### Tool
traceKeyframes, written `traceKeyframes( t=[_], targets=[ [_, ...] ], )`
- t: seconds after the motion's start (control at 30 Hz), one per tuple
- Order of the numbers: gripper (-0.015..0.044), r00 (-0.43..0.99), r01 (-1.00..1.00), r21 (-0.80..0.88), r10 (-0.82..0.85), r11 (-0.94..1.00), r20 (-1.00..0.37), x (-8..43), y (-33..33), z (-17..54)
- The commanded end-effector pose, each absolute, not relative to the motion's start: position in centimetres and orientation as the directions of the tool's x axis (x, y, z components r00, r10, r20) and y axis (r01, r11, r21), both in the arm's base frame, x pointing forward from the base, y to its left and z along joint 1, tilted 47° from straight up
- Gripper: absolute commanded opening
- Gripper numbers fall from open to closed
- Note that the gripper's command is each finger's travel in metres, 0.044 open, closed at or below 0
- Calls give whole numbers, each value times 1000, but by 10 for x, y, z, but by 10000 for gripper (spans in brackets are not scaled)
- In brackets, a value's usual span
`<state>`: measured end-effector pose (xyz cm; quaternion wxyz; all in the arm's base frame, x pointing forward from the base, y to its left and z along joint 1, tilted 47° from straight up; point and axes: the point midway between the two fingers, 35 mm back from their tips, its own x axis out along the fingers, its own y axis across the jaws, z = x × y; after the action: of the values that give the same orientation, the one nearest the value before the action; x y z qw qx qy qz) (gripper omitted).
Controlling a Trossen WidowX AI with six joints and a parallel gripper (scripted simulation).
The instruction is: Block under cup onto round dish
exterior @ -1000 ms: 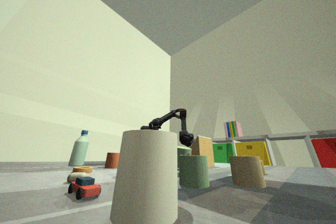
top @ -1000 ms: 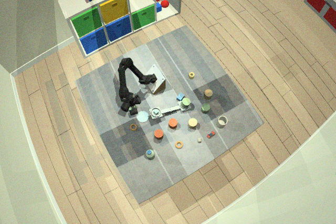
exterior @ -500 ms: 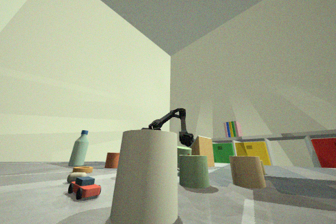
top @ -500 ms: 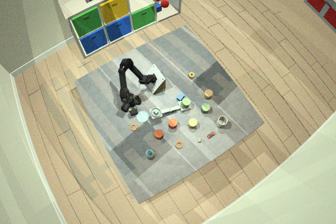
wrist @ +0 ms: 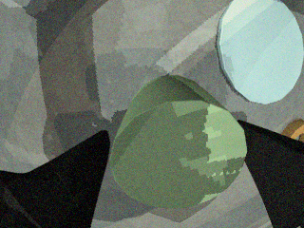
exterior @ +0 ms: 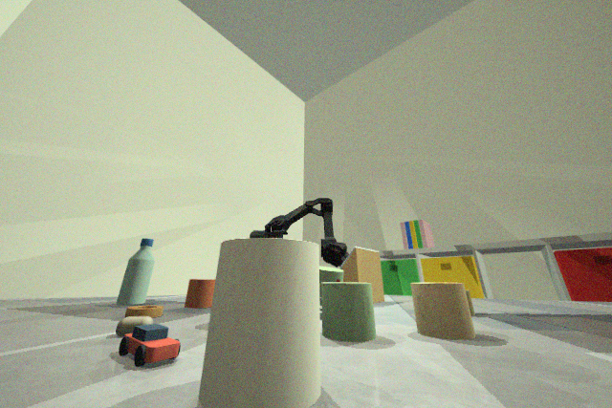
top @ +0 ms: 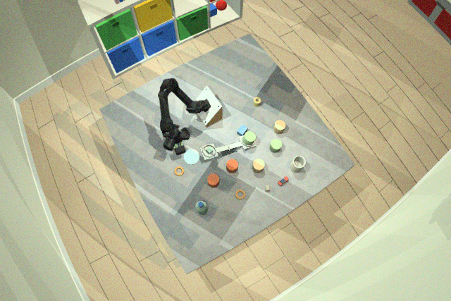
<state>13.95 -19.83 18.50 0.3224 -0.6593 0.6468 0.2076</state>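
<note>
My gripper [top: 182, 142] [wrist: 173, 132] is open, with its fingers on either side of a green cup [wrist: 180, 152]. The cup is upside down, apparently low at the mat, beside the round dish and not above it. The pale blue dish [top: 191, 156] [wrist: 261, 49] is bare. The small green block [top: 208, 150] lies uncovered on the near-dish end of the balance [top: 232, 146]. The other green cup [top: 249, 138] stands on the far end of the balance; in the exterior view it is mostly hidden. How closely the fingers touch the held-side cup is hard to tell.
A white-topped wedge [top: 215, 104] stands behind the balance. A blue block [top: 242, 130] lies near the far cup. Red cylinders [top: 232, 165] [top: 213, 180], an orange ring [top: 178, 170] and a bottle [top: 201, 207] are in front. A loose green cylinder [top: 275, 144] stands right.
</note>
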Motion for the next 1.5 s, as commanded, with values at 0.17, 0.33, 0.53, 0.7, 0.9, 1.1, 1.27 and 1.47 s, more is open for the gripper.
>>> traceKeyframes(
  t=[0.17, 0.33, 0.53, 0.7, 0.9, 1.1, 1.27, 1.47],
  targets=[
    [440, 93, -984, -174, -728, 37, -680, 136, -170, 216],
    [335, 176, -971, -236, -731, -20, -660, 152, -165, 229],
    [260, 219, -941, -338, -719, 23, -659, 167, -159, 232],
    [260, 219, -889, -435, -704, 141, -675, 176, -154, 228],
    [260, 216, -793, -535, -687, 292, -694, 188, -146, 223],
    [260, 210, -664, -608, -672, 435, -710, 200, -137, 217],
    [260, 205, -536, -648, -661, 541, -721, 210, -129, 212],
    [260, 202, -361, -672, -650, 646, -733, 223, -117, 205]
  ],
)
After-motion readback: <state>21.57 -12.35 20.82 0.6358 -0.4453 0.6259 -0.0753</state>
